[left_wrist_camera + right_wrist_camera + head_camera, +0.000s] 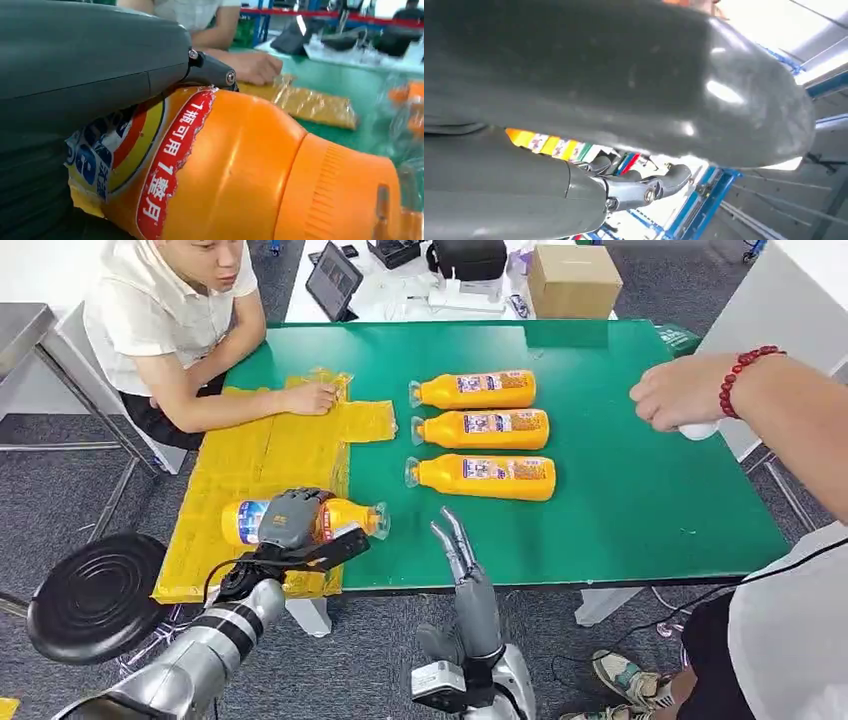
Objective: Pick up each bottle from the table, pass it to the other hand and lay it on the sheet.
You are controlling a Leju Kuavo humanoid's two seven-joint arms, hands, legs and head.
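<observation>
The left hand (290,518) grips one orange plastic bottle (345,518) over the yellow sheet (260,455) at the table's near edge. The right hand (455,545) is empty, fingers straight. Three orange bottles (480,430) wait mid-table.

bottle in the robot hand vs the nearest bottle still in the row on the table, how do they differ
The held bottle is gripped by the left robot hand over the yellow sheet; the nearest row bottle lies untouched on the green table. The held bottle's cap points right, the row bottle's cap points left. Both are orange, labelled and on their sides.
</observation>
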